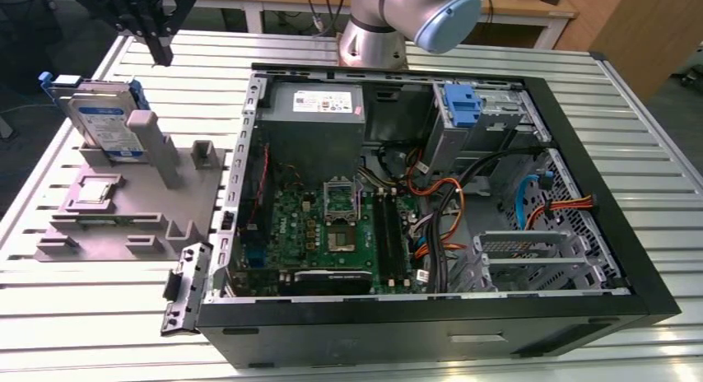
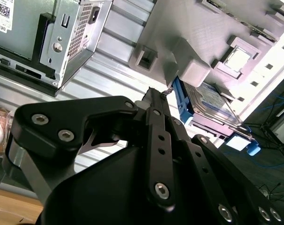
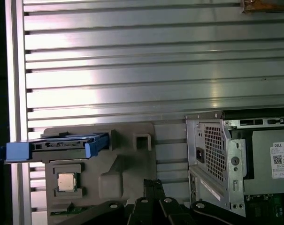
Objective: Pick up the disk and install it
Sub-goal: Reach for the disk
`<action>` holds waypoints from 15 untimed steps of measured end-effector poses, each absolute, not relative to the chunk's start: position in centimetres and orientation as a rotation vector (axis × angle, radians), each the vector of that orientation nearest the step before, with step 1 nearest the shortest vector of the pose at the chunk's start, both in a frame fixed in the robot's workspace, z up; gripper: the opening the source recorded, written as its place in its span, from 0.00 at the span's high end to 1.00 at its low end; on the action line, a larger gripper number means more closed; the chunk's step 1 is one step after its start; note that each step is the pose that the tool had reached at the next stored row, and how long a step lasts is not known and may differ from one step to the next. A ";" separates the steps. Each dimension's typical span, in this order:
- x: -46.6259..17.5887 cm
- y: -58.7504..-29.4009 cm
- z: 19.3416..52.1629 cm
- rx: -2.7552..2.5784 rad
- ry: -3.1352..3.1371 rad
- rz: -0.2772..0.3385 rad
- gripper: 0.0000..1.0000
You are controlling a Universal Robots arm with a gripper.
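Exterior view, starting at its left: your disk (image 1: 105, 123) stands on edge in the grey fixture (image 1: 132, 209), below the fingers (image 1: 163, 46) and apart from them. You have the gripper (image 1: 163, 59) hanging over the slatted surface (image 1: 88, 316), its fingers pressed together with nothing between them. The first wrist view shows the two tips side by side, the disk edge-on beyond them and a small square chip (image 3: 66, 182) seated in the fixture. To the exterior view's right of the fingers lies the open computer case (image 1: 384, 337), holding a grey power-supply box (image 1: 313, 102) and a blue bracket (image 1: 463, 106).
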State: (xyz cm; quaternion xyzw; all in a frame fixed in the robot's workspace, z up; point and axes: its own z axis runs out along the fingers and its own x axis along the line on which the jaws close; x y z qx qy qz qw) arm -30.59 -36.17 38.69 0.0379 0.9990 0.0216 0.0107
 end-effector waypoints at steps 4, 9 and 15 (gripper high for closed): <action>-30.7 -36.1 38.7 0.118 3.117 0.068 0.90; -30.9 -35.8 38.7 0.118 3.117 0.067 0.90; -30.9 -35.7 38.7 0.118 3.117 0.067 0.90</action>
